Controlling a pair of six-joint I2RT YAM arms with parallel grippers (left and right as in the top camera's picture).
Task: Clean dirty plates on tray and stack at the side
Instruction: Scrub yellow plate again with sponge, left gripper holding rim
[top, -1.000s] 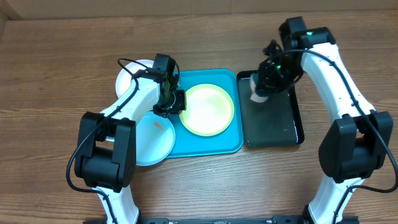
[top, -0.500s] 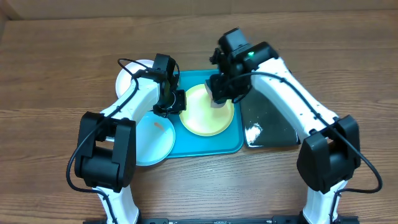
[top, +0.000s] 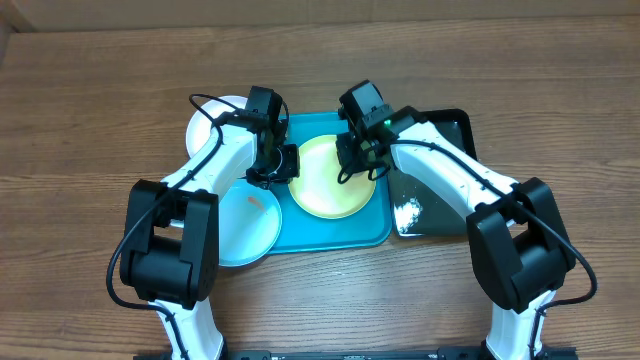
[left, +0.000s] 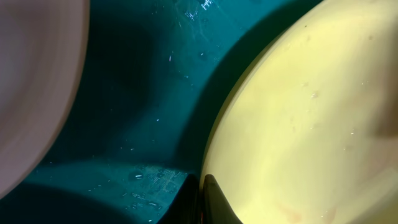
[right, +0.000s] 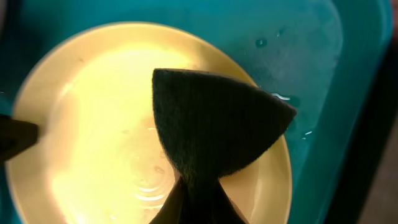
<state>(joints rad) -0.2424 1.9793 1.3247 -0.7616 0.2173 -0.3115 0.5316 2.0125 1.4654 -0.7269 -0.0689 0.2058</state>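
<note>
light blue plate (top: 248, 230) lies nearest, overlapping the tray's (top: 340, 233) 9 o'clock edge. the lime plate (top: 325, 192) sits on the tray, the left claw (top: 284, 164) clenched on its 9 o'clock rim. the right claw (top: 356, 163) is grasping a dark scouring pad (right: 217, 124), clear only in the right wrist view. the white plate (top: 202, 133) lies farthest, partly hidden by the left arm.

The large teal-blue rectangular plastic tray (top: 300, 232), with rounded corners and a raised rim, lies flat in the middle of the table before me, its floor speckled with water droplets. The round lime-green-rimmed plate (top: 322, 192) lies flat inside it, right way up, wet and glossy, taking up less than half of the tray's floor. To my left, the round white plate (top: 205, 128) lies just off the tray's far corner, while the round light blue plate (top: 245, 228), marked with a small reddish-orange smear (top: 253, 200), overlaps the tray's near left rim.
</note>
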